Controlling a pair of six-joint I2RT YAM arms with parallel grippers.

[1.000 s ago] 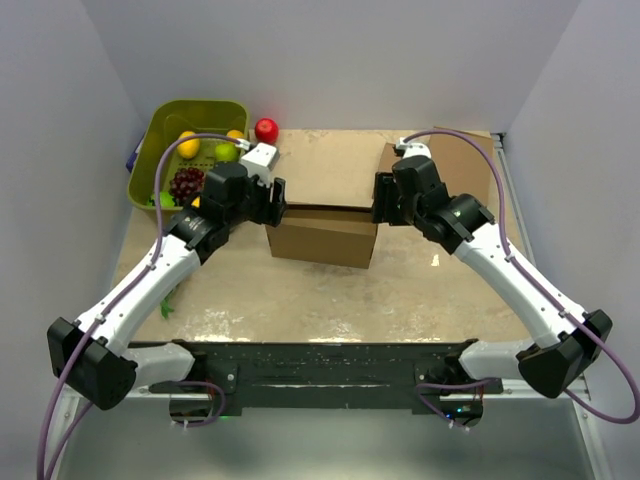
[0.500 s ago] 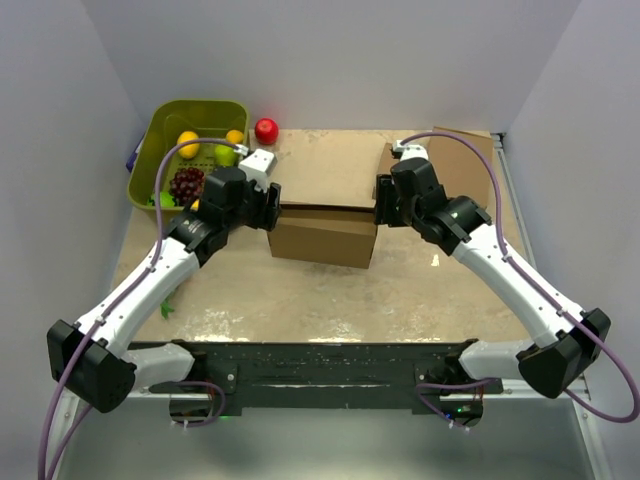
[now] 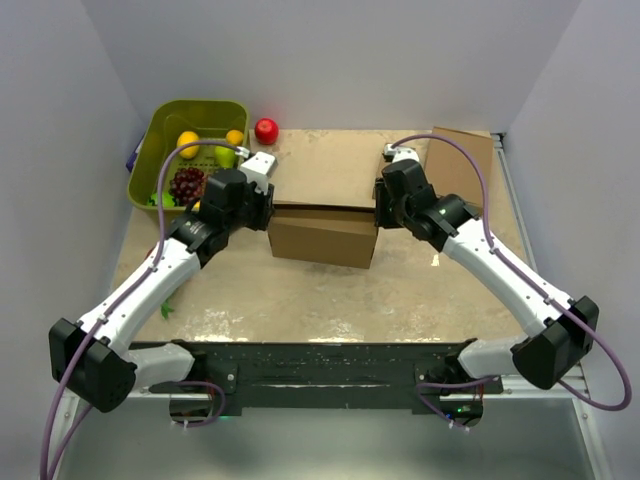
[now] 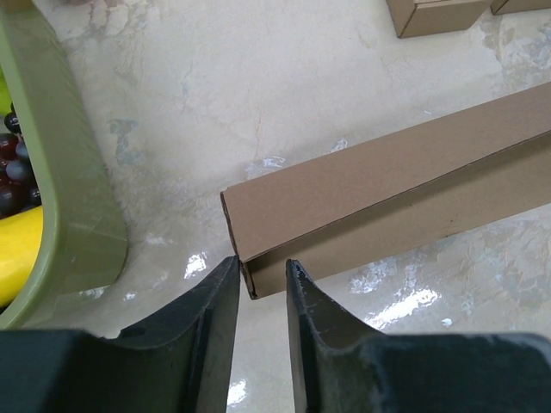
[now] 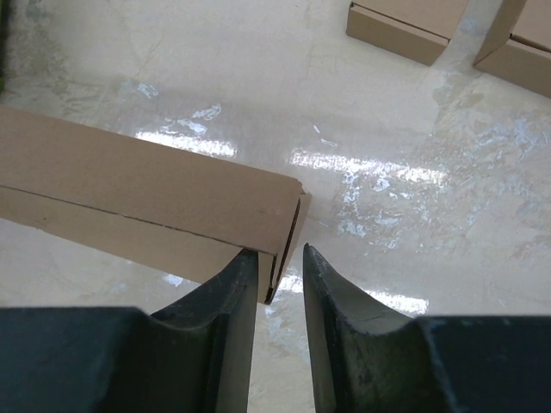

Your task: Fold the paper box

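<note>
The paper box (image 3: 322, 235) stands in the middle of the table as a long, shallow brown cardboard shape, its top panel folded over. My left gripper (image 3: 270, 208) is at the box's left end. In the left wrist view the box (image 4: 362, 185) has its end corner between the left gripper (image 4: 261, 262) fingertips, which are narrowly open around it. My right gripper (image 3: 379, 205) is at the right end. In the right wrist view the end wall of the box (image 5: 146, 185) lies against one finger (image 5: 241, 275) of the right gripper (image 5: 280, 251), with a gap to the other.
A green basket (image 3: 160, 150) of fruit stands at the back left, with a red apple (image 3: 266, 130) beside it. A flat brown box (image 3: 462, 160) lies at the back right. The basket wall (image 4: 60, 172) is close to the left gripper.
Both grippers have moved down onto the ends of the box and their fingers have narrowed. The box has stayed in place.
</note>
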